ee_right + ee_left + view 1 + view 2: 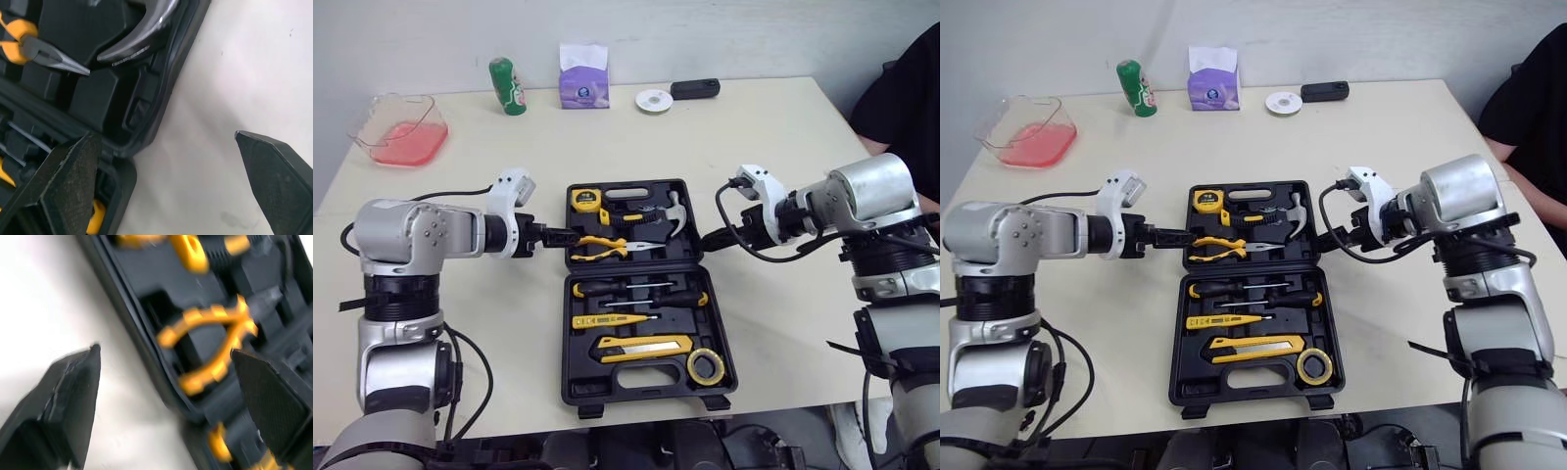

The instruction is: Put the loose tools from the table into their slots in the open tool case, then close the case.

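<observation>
The tool case [636,385] lies open mid-table [754,127], and every slot looks filled. The left fingers [73,382], spread wide and empty, straddle the far half's rim at nine o'clock. The right fingers [274,166], equally wide and empty, straddle it at three o'clock. That loaded half is probably stiff and heavy, so grip both side rims.

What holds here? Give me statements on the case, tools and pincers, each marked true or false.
The black plastic tool case lies open. True.
The left pincer and right pincer are both open. True.
The yellow tape measure sits in the case. True.
The left pincer grips the tape measure. False: it holds nothing, at the case's left rim.
The right pincer hovers at the case's near edge. False: it is at the right rim.
</observation>
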